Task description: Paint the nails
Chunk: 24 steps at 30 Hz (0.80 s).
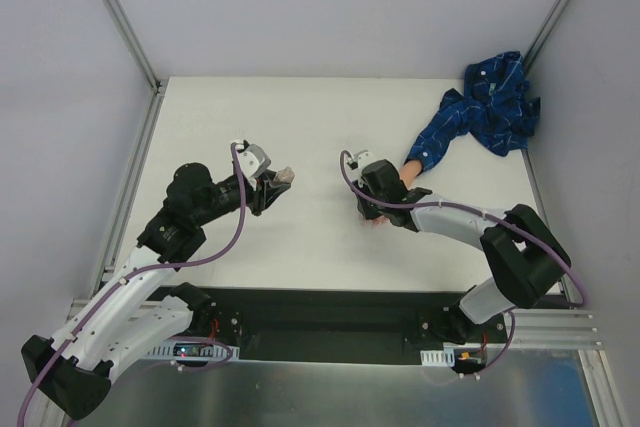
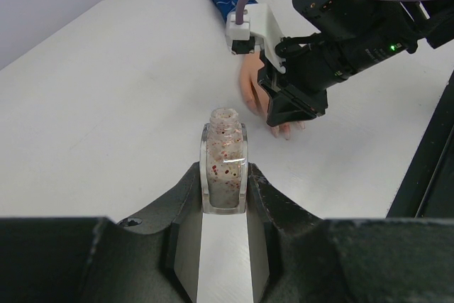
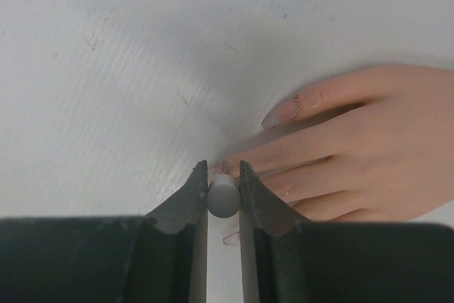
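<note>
Gripping a small clear polish bottle roughly level in the clamped left gripper, neck uncapped, red flecks inside. Pinching a small grey round stub in the tightly closed right gripper, right at the fingertips of the mannequin hand. Lying flat on the white table, around 3 o'clock from its middle, nails toward 7 o'clock, blue patterned sleeve trailing to 1 o'clock.
</note>
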Each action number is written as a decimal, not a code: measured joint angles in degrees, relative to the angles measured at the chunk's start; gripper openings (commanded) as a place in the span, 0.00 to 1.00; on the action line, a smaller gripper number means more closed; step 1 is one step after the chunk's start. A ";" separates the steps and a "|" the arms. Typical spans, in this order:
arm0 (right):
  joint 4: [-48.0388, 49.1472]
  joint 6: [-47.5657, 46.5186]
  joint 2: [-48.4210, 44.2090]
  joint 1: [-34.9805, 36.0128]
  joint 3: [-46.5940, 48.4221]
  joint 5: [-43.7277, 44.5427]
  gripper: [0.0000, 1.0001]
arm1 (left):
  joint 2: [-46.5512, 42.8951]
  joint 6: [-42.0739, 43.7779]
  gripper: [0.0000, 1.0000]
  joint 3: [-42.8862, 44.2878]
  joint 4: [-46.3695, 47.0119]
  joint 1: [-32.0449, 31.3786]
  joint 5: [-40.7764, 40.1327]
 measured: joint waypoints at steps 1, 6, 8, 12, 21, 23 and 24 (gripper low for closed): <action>0.02 -0.02 0.00 0.00 0.00 0.00 0.00 | 0.02 0.00 0.00 0.00 0.02 0.02 0.02; 0.02 0.00 0.26 0.02 0.07 -0.07 0.00 | 0.02 0.00 0.00 0.00 0.00 0.00 0.02; 0.04 -0.02 0.92 0.04 0.33 -0.07 0.00 | 0.02 0.00 0.00 0.00 0.00 0.00 0.02; -0.07 -0.02 2.34 0.13 1.25 -0.15 0.00 | 0.02 0.00 0.00 0.00 0.02 0.00 0.02; 0.24 -0.07 2.86 0.17 3.39 -0.48 0.00 | 0.02 0.00 0.00 0.00 0.02 0.00 0.04; 0.24 -0.09 2.86 0.17 3.43 -0.46 0.00 | 0.02 0.00 0.00 0.00 0.00 0.00 0.04; 0.22 -0.11 2.86 0.17 3.43 -0.46 0.00 | 0.02 0.00 0.00 0.00 0.00 0.00 0.04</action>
